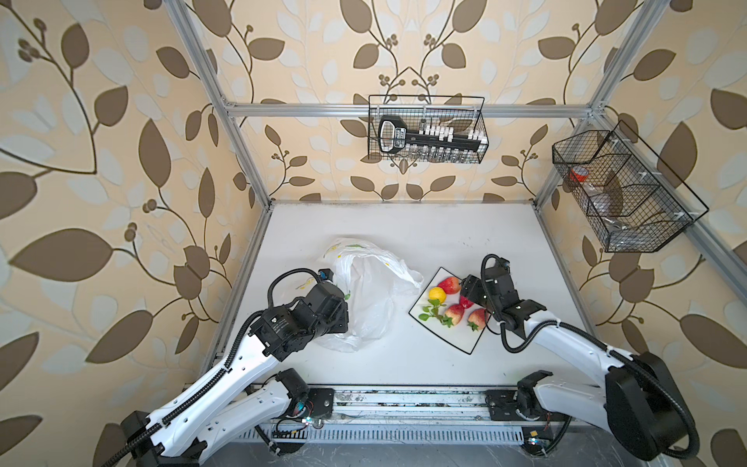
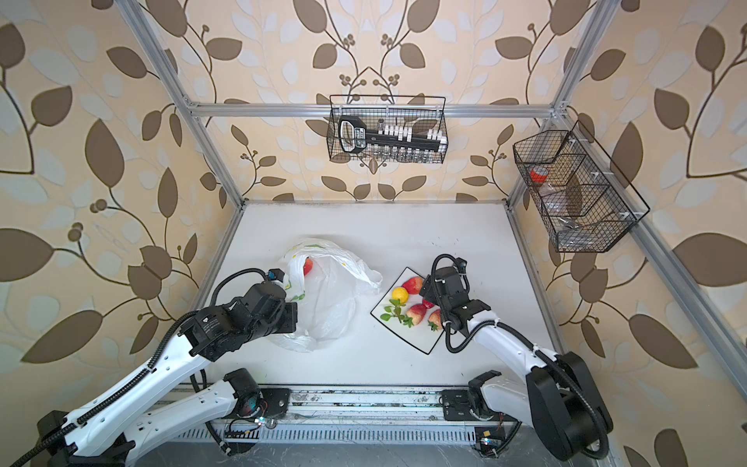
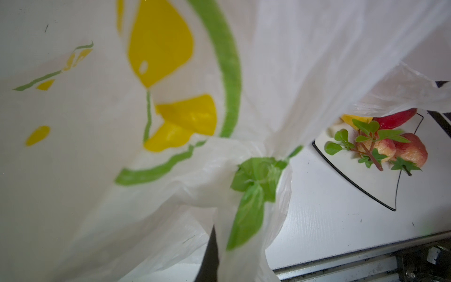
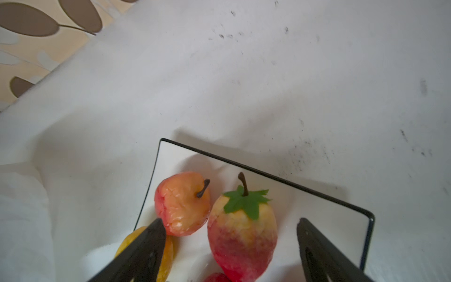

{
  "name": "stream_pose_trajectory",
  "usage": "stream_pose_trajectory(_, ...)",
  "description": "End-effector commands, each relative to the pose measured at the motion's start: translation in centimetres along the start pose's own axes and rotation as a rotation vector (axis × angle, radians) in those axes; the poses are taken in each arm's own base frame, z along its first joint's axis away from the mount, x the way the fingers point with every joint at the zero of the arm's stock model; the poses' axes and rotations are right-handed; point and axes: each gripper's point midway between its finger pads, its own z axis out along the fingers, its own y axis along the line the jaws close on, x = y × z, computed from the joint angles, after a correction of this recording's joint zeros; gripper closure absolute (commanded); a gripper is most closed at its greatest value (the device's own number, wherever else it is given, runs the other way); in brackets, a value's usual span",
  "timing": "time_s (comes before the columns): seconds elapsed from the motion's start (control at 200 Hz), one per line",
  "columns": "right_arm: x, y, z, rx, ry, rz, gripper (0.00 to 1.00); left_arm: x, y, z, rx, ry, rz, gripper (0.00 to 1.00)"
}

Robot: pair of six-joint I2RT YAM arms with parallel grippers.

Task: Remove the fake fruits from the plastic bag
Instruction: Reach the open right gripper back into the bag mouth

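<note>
right hand (image 4: 230,219) spread | strawberry (image 4: 241,234) between fingers (image 4: 146,249) | left hand (image 3: 211,254) pinching plastic bag (image 1: 372,299)

Overhead pair, close wrist views, plate (image 3: 380,185) (image 4: 322,210) probably shared

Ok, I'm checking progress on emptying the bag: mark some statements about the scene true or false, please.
1. The lemon lies on the plate. True.
2. The plastic bag is empty. False: a red fruit shows inside it in a top view.
3. The right gripper grips a strawberry. False: its fingers stand apart, the strawberry loose between them.
4. The left gripper is shut on the plastic bag. True.
</note>
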Motion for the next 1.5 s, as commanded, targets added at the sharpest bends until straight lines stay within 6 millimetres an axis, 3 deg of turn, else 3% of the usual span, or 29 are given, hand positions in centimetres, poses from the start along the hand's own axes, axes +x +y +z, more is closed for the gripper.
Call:
stream_pose_trajectory(0.0, -1.3, 0.9, -2.2, -0.066, -0.040, -0.054, 0.17, -1.4, -0.2, -0.9, -0.005, -0.030, 0.028, 1.00)
stream_pose_trajectory(0.115, -2.9, 3.7, -4.5, -0.224, -0.105, -0.125, 0.22, -2.4, -0.6, -0.4, -0.012, -0.035, 0.050, 1.00)
stream_pose_trajectory(0.255, -2.9, 9.0, -7.6, -0.529, -0.123, -0.217, 0.29, -3.7, -1.2, 0.3, 0.012, -0.038, 0.070, 1.00)
stream_pose_trajectory(0.32, -1.4, 13.2, -10.5, -0.783, -0.087, -0.312, 0.31, -4.4, -1.3, 0.6, 0.008, -0.047, 0.095, 1.00)
stream_pose_trajectory(0.405, 1.1, 17.6, -14.5, -0.991, -0.071, -0.463, 0.34, -5.6, -1.5, 0.6, -0.006, -0.052, 0.128, 1.00)
stream_pose_trajectory(0.5, 4.4, 20.9, -17.6, -1.077, -0.111, -0.643, 0.34, -6.5, -2.3, 0.7, 0.009, -0.056, 0.168, 1.00)
stream_pose_trajectory(0.575, 6.2, 22.8, -18.4, -1.091, -0.150, -0.731, 0.35, -6.8, -3.0, 0.7, 0.035, -0.047, 0.203, 1.00)
stream_pose_trajectory(0.76, 8.5, 26.9, -16.4, -1.040, -0.210, -0.834, 0.44, -5.6, -4.2, -0.2, 0.119, 0.004, 0.269, 1.00)
stream_pose_trajectory(1.005, 10.1, 30.3, -10.8, -0.887, -0.256, -0.939, 0.53, -2.9, -3.0, -1.9, 0.153, 0.029, 0.309, 1.00)
stream_pose_trajectory(1.14, 11.3, 31.6, -7.4, -0.818, -0.256, -0.982, 0.56, -3.1, -2.7, -2.9, 0.164, -0.034, 0.292, 1.00)
stream_pose_trajectory(1.345, 14.0, 34.2, -3.8, -0.860, -0.069, -0.883, 0.57, -2.6, -2.7, -2.5, 0.179, -0.019, 0.244, 1.00)
stream_pose_trajectory(1.495, 17.2, 35.0, -1.3, -0.854, 0.111, -0.796, 0.60, -2.4, -2.5, -2.0, 0.162, -0.004, 0.212, 1.00)
